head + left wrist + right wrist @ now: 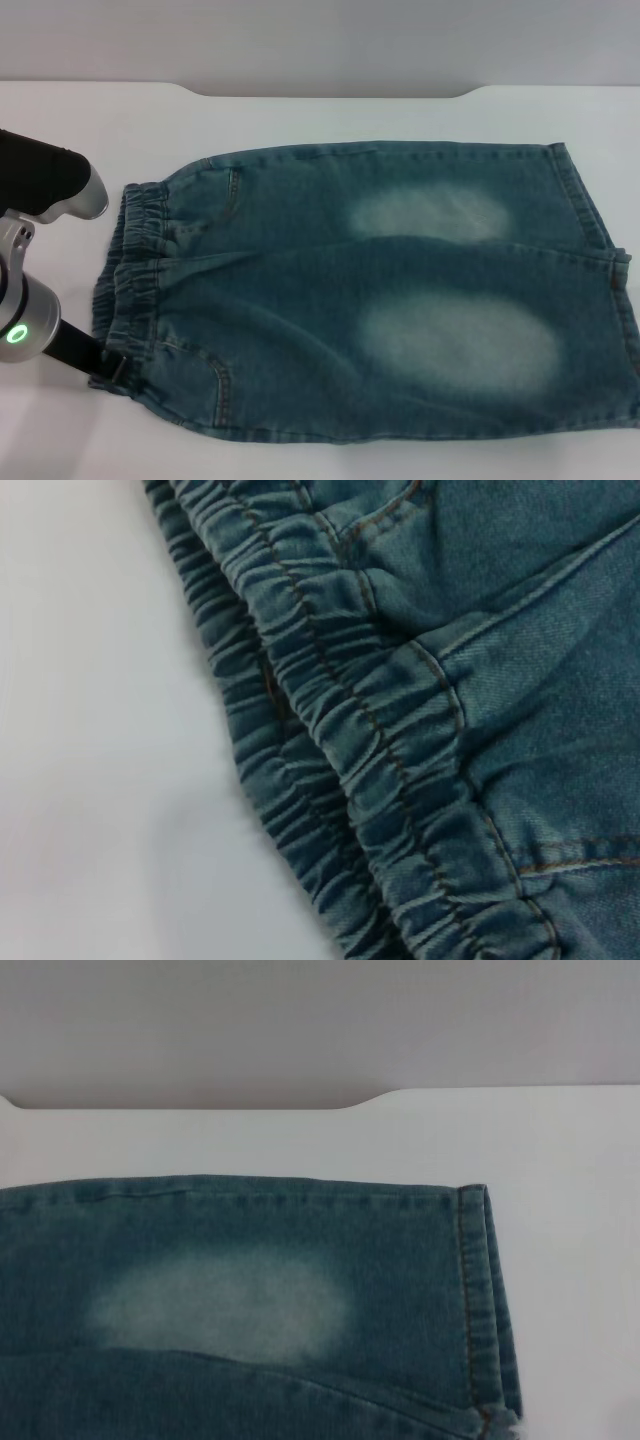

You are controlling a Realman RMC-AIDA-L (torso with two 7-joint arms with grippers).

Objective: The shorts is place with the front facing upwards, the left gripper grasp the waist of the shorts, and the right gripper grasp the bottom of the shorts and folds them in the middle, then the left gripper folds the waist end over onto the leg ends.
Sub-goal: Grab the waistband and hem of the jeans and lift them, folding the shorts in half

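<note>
Shorts (380, 300) lie flat on the white table (330, 115), spread across most of the head view, with the waist (130, 280) toward the robot's left and the leg ends (600, 290) toward its right. Two pale faded patches show on the denim, one on the far leg (430, 213) and one on the near leg (460, 345). The left gripper (100, 365) sits at the near corner of the waist, its black tip touching or overlapping the gathered band; how far its fingers are spread, and whether they have hold of the cloth, cannot be told. Its silver-white arm with a lit green ring (17, 334) stands just beside the waist at the table's left edge. The left wrist view shows the puckered elastic band (340, 750) close up, lying in two layers against the bare table surface (100, 730), with no fingers visible. The right gripper appears in no view; the right wrist view shows the far leg's stitched hem (480, 1300) and one faded patch (220, 1300), with the table's notched far edge (190, 1103) beyond. Nothing rests on top of the garment.
</note>
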